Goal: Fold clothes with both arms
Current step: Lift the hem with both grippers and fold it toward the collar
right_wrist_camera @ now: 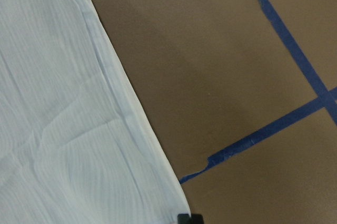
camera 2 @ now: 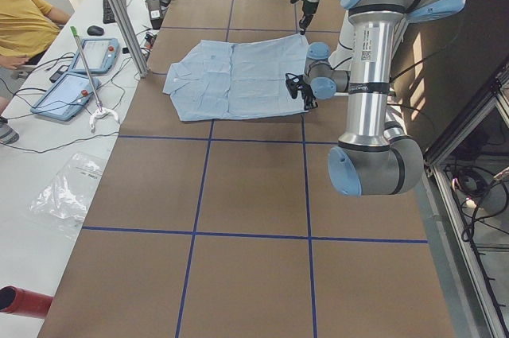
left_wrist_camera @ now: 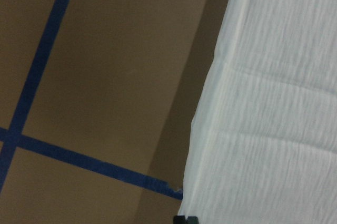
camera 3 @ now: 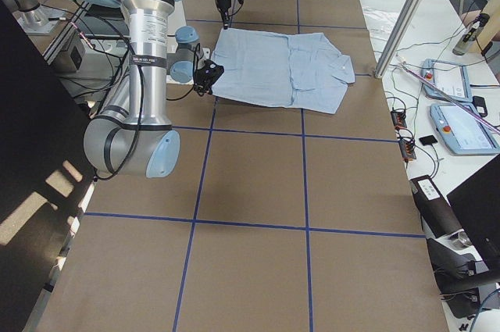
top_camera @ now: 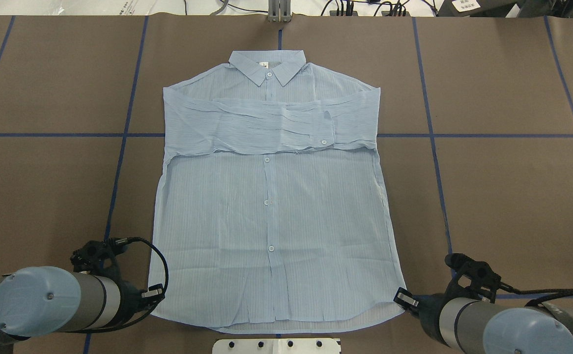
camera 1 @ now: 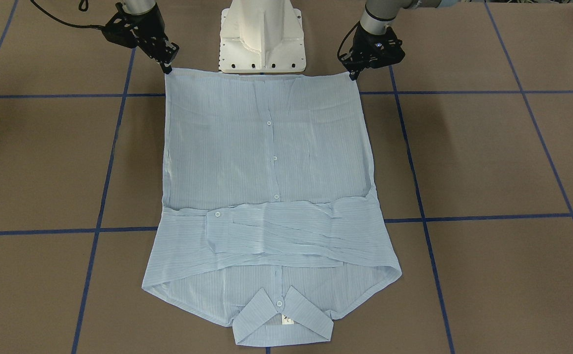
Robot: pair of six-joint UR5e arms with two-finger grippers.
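The pale blue striped shirt (camera 1: 267, 147) (top_camera: 267, 196) lies front up on the brown table, with its collar (top_camera: 268, 69) at the far side. Both sleeves are folded across the chest. My left gripper (camera 1: 352, 74) (top_camera: 155, 294) is shut on one near hem corner. My right gripper (camera 1: 168, 69) (top_camera: 402, 298) is shut on the other. The hem runs taut and straight between them, slightly raised. In each wrist view the shirt edge (left_wrist_camera: 210, 129) (right_wrist_camera: 131, 118) runs down to a black fingertip at the bottom and casts a shadow on the table.
The white pedestal base (camera 1: 262, 39) stands just behind the hem, between the arms. Blue tape lines (top_camera: 119, 162) grid the brown table. In the exterior left view, a seated person in yellow (camera 2: 24, 24) and control tablets (camera 2: 71, 91) are on a side bench beyond the collar.
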